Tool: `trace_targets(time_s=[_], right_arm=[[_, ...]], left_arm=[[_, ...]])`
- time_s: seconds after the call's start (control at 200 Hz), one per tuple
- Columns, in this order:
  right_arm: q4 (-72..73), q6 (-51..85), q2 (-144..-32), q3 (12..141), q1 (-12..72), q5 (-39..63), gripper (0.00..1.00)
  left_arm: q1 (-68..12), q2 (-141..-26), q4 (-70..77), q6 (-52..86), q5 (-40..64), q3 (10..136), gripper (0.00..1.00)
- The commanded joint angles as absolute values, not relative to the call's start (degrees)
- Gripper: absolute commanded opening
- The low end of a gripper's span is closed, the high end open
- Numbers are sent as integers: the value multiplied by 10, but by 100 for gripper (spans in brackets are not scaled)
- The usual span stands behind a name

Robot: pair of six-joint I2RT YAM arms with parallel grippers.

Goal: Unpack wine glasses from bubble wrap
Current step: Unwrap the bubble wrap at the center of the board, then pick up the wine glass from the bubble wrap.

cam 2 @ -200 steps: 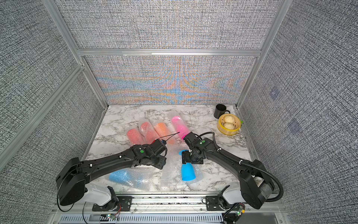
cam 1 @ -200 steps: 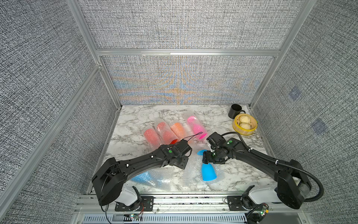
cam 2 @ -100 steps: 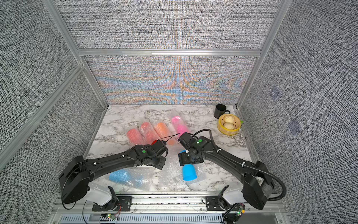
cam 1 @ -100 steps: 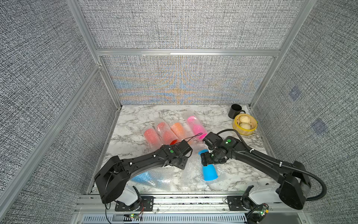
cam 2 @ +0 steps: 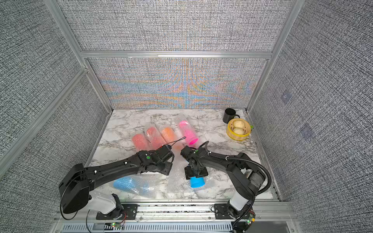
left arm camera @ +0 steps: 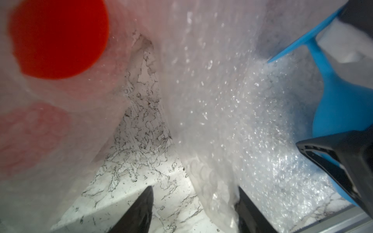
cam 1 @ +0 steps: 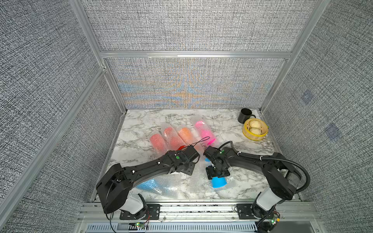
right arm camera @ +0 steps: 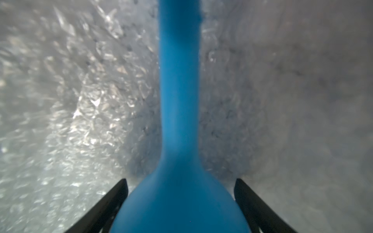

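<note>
Nearest us, a wrapped blue goblet (cam 1: 148,184) lies at the front edge of the counter (cam 1: 137,125). Beside it the bare blue goblet (cam 1: 219,181) rests on its opened bubble wrap (cam 1: 196,181). The right tool (right arm camera: 181,182) brackets its bowl, presumably to lift it clear, though we cannot tell whether it clamps. The left tool (left arm camera: 194,188), spread, straddles a wrap fold, likely to pin it. Beyond, four goblets (cam 1: 171,137) lie wrapped.

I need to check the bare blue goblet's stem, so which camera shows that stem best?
Right wrist view: the stem fills the middle, unobstructed. Left wrist view catches it sideways at the edge. In both top views the right gripper covers it; the bowl shows, and in the top left view a bit of the foot.
</note>
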State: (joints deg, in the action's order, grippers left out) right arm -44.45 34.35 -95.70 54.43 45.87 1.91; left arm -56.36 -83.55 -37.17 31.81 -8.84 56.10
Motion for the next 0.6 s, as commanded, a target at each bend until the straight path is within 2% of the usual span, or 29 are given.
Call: trace_targets(time_s=[0.0, 0.38, 0.45, 0.59], right_arm=[[-434, 352, -982, 529, 459, -2, 76], [-413, 360, -1007, 510, 459, 2, 68], [-411, 359, -995, 512, 459, 9, 64], [-413, 354, -938, 525, 459, 39, 49]], left_arm=[[-559, -826, -406, 327, -125, 567, 64], [-530, -747, -433, 339, -149, 549, 67], [-527, -736, -446, 332, -154, 557, 67], [-526, -715, -479, 315, -163, 589, 67]])
